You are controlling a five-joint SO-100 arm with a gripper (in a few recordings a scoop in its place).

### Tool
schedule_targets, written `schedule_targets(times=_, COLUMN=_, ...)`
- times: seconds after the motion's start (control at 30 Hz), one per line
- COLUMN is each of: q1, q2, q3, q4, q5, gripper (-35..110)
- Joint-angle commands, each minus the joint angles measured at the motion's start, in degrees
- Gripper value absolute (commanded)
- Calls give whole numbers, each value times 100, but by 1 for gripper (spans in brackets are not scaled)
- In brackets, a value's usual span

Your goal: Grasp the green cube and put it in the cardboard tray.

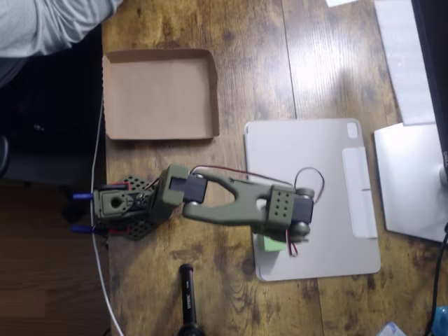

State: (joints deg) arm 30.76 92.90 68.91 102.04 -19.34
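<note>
green cube (272,243) lower center on grey pad (329,182), mostly under arm; gripper (290,241) over it, finger state can't tell; cardboard tray (159,94) upper left.

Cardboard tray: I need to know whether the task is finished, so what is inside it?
The cardboard tray holds nothing but its bare brown bottom. The green cube sits on the grey pad, partly covered by the arm.

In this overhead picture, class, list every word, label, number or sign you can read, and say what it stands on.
None can be read.
Black cylinder at the bottom edge: pale lettering along its side, too blurred to read.
Cardboard tray, grey pad, green cube: no markings visible.
</note>
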Motion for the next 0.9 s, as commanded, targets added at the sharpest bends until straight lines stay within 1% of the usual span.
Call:
schedule_targets(times=0.0, q1=193, q2=53, q3=-360, q4=70, q5=-70, gripper=7)
schedule_targets(times=0.13, q1=220, q2=97, q3=53, q4=-18, q5=-167, gripper=10)
schedule_targets(times=0.27, q1=193, q2=62, q3=624, q4=-413, q5=-185, gripper=18)
schedule_targets(times=0.37, q1=211, q2=79, q3=729, q4=-492, q5=-123, gripper=22)
schedule_targets(times=0.53, q1=185, q2=88, q3=729, q4=-562, q5=-70, gripper=23)
schedule_targets(times=0.87, q1=246, q2=53, q3=1433, q4=-1354, q5=-105, gripper=25)
